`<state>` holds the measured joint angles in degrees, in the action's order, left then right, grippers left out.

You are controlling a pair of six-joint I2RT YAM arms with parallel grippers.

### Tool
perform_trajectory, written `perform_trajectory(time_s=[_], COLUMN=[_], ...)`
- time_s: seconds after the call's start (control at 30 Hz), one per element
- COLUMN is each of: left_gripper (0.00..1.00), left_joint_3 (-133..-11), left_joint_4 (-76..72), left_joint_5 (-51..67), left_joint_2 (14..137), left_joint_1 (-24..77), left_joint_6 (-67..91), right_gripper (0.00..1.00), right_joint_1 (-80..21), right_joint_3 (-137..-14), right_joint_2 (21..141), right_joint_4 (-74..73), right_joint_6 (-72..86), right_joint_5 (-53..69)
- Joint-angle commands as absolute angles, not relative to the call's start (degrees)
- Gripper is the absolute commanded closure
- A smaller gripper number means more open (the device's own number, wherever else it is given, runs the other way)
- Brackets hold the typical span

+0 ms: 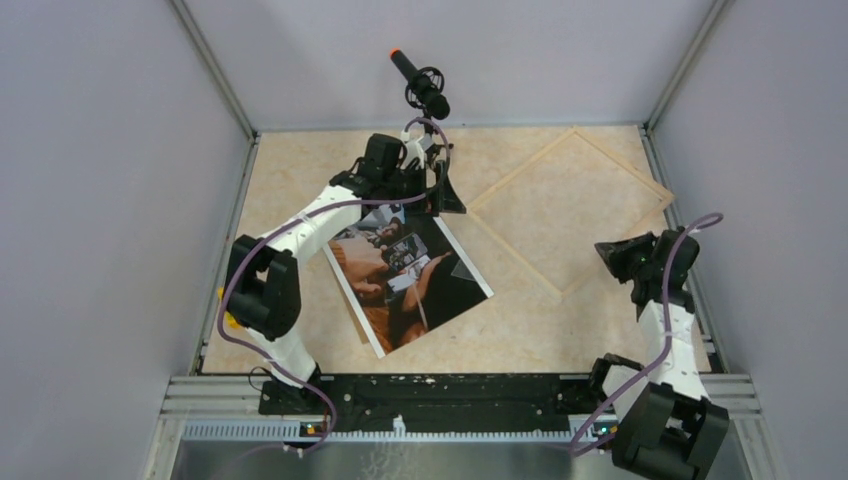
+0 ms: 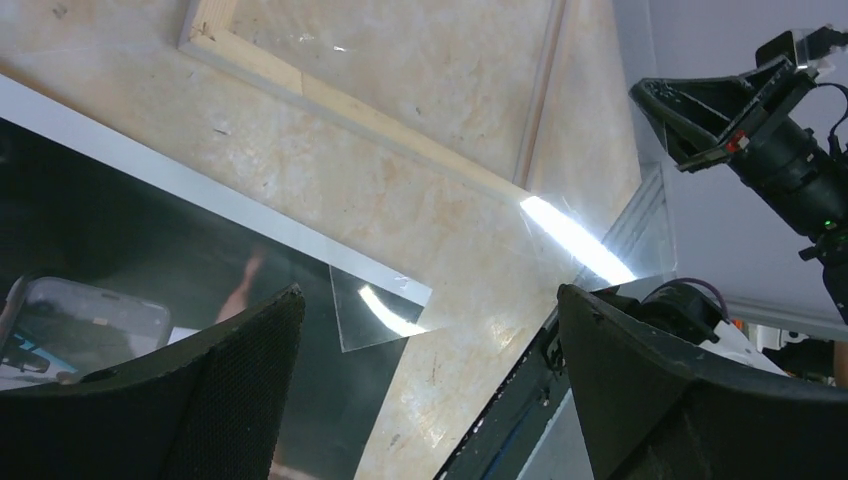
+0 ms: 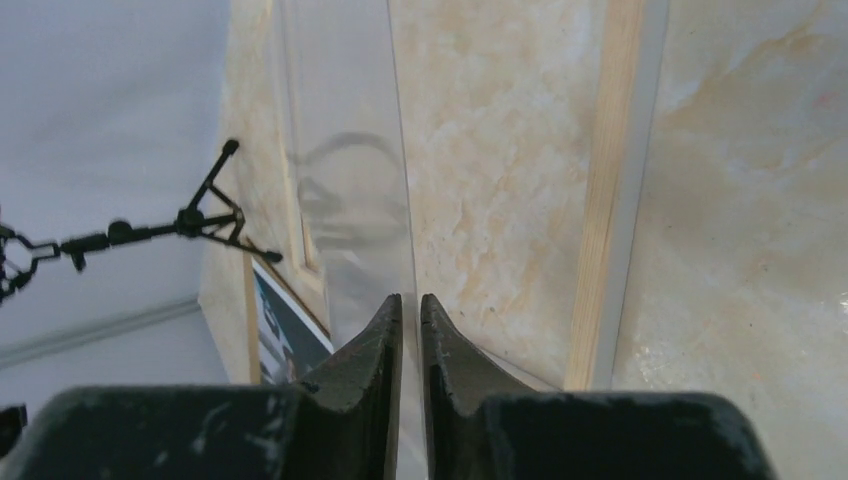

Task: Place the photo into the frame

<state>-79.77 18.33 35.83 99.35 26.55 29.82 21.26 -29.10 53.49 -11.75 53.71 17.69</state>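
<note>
The photo lies face up on the table, left of centre, and fills the left of the left wrist view as a dark print. The frame lies flat at the back right, turned like a diamond. My left gripper hovers open over the photo's far corner with nothing between its fingers. A clear sheet overlaps the photo's right corner. My right gripper is raised near the frame's right corner. Its jaws stand a sliver apart, and the clear sheet's edge runs into the gap.
A black microphone on a stand rises at the back centre. Grey walls close in the table on three sides. A metal rail runs along the near edge between the arm bases.
</note>
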Motion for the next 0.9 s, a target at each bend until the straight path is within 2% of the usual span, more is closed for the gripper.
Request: perform_trajectory(time_s=[0.0,0.17,0.47,0.6,0.87], left_gripper=[0.02,0.02,0.02,0.02,0.02], left_joint_3=[-79.4,-78.6,-78.1,-77.9,-77.5], left_joint_4=[16.9,16.0,15.9,15.9,15.5], left_joint_5=[34.7,34.4,33.3,33.4,33.6], left_joint_2=[95.4,94.3,93.9,94.4,94.9], left_joint_1=[26.2,26.4,26.3,26.3,26.4], left_joint_6=[28.0,28.2,27.6,27.8,27.9], right_gripper=[0.85,0.74,0.61,0.61,0.59], right_joint_1=[21.3,21.2,21.2,20.9,15.9], right_joint_3=[-23.2,-17.8,-18.8,-18.8,-20.6], right_joint_2=[49.8,51.8,64.3,70.4,82.4], right_joint_4=[-2.0,6.3,17.8,25.5,38.0], right_joint_6=[47.9,43.7,42.3,43.9,48.4], right_joint_5=[27.1,34.9,46.1,48.7,43.9])
